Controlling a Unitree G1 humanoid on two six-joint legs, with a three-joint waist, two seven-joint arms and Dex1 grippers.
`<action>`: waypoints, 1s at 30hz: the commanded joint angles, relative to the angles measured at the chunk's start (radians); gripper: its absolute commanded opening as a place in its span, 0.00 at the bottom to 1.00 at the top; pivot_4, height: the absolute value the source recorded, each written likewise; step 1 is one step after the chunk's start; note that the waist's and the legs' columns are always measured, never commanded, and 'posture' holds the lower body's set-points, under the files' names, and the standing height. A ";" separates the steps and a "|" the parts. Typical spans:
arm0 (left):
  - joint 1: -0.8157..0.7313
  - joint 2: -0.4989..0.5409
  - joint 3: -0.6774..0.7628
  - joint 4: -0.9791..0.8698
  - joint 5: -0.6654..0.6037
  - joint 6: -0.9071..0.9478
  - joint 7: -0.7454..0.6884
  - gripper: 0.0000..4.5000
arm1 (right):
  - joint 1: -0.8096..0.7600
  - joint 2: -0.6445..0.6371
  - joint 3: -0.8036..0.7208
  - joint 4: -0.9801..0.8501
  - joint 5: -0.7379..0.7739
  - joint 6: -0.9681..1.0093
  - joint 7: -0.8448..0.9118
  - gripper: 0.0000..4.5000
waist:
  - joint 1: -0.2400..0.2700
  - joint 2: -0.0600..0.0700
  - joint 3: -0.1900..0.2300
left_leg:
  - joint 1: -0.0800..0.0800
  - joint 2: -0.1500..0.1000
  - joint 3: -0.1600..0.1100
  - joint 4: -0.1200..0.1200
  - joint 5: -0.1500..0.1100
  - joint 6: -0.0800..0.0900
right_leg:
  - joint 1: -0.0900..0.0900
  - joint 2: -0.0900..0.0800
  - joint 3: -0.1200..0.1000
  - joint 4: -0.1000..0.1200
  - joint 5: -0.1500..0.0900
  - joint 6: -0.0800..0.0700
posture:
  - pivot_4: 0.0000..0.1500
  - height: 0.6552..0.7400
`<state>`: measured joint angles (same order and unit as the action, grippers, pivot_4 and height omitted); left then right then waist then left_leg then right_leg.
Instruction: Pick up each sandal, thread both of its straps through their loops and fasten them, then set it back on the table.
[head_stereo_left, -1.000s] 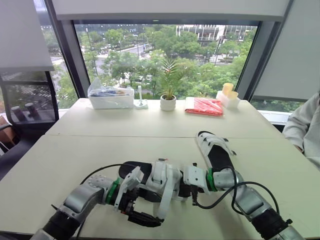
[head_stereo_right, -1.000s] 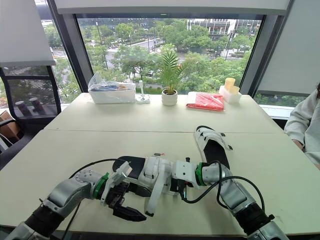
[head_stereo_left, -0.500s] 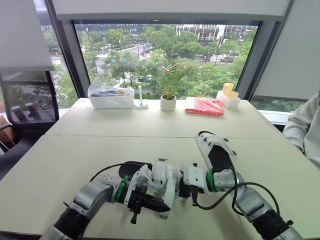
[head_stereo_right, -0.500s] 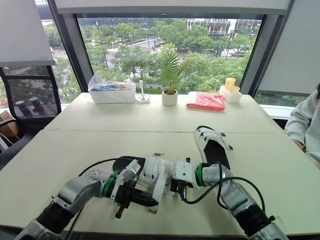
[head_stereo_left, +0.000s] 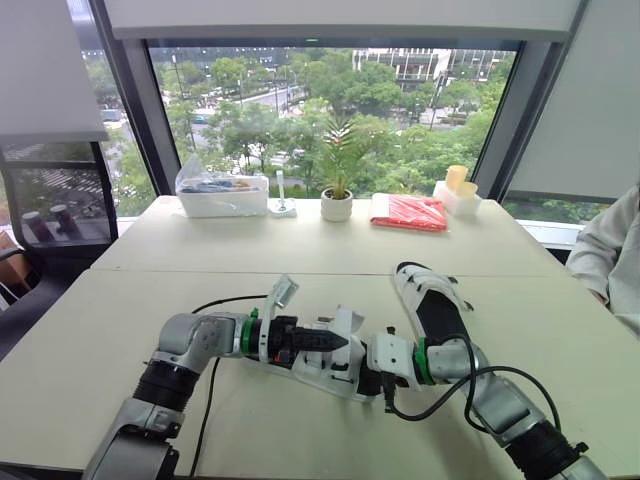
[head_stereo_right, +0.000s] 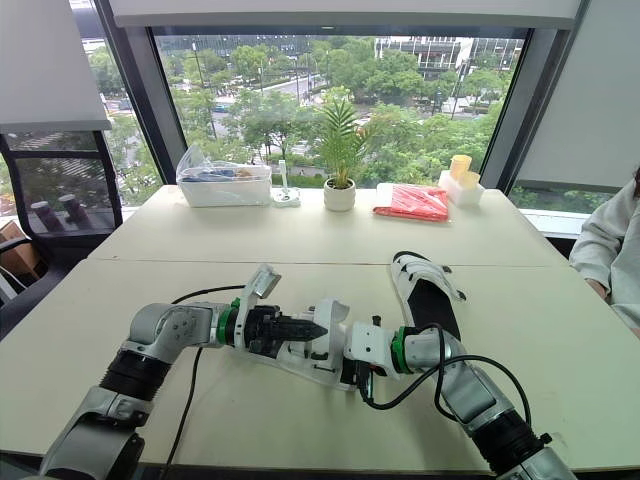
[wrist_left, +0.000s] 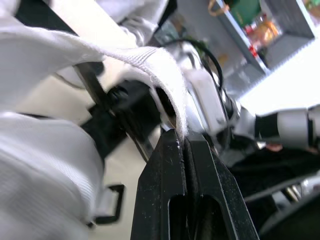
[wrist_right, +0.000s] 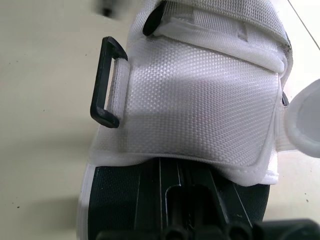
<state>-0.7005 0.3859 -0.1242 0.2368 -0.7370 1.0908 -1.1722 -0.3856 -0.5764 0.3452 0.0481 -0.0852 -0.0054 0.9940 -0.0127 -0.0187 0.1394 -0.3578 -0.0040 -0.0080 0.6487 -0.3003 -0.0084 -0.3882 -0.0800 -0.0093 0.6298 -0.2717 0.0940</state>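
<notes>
Threading step: left pincer (head_stereo_left: 340, 341) has the strap end, loop not fed yet.
Left pincer is pressed together on the free end of a white strap (wrist_left: 150, 60), which is caught right at its fingertips. The sandal (head_stereo_left: 335, 372) sits just under and ahead of it, low at the worktop (head_stereo_left: 250, 250); can't tell if it's touching. Right pincer (head_stereo_left: 372, 368) looks clamped on the sandal's end, facing the left one. The black loop (wrist_right: 103, 82) is on the sandal's side just ahead of the right pincer, and it's empty. My read: pinch at the very tip so the strap end is flat, line it up square with the loop slot before pushing, and brace the sandal with the right pincer so the loop can't twist off. Risk: a skewed pull folds the strap or slips it out. The second sandal (head_stereo_left: 432, 300) lies beyond the right pincer, apart from both.
</notes>
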 joint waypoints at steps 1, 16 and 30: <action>-0.007 -0.015 0.013 0.018 0.009 -0.013 0.011 0.01 | 0.076 -0.011 0.095 0.062 -0.066 0.058 0.033 0.00 | 0.000 0.000 0.000 | 0.000 0.000 0.000 0.000 0.000 0.000 | 0.000 0.000 0.000 0.000 0.000 0.000 | 1.00 0.97; 0.043 -0.039 -0.043 0.008 0.075 -0.084 0.021 0.01 | 0.083 -0.009 0.092 0.050 -0.063 0.074 0.025 0.00 | 0.000 0.000 0.000 | 0.000 0.000 0.000 -0.001 0.000 0.000 | 0.000 -0.003 0.000 -0.001 -0.001 -0.002 | 1.00 0.97; -0.003 -0.087 -0.068 0.124 0.140 -0.169 -0.032 0.01 | 0.087 -0.005 0.101 0.035 -0.067 0.082 0.025 0.00 | 0.001 0.000 0.000 | 0.000 0.000 0.000 -0.001 0.000 0.000 | 0.000 -0.005 0.000 -0.001 -0.002 -0.003 | 1.00 0.97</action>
<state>-0.6869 0.2996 -0.1817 0.3489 -0.6060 0.9155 -1.1899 -0.3730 -0.5762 0.3449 0.0230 -0.0938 0.0170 0.9801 -0.0121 -0.0187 0.1392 -0.3579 -0.0038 -0.0082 0.6475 -0.3005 -0.0088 -0.3883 -0.0847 -0.0089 0.6285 -0.2734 0.0908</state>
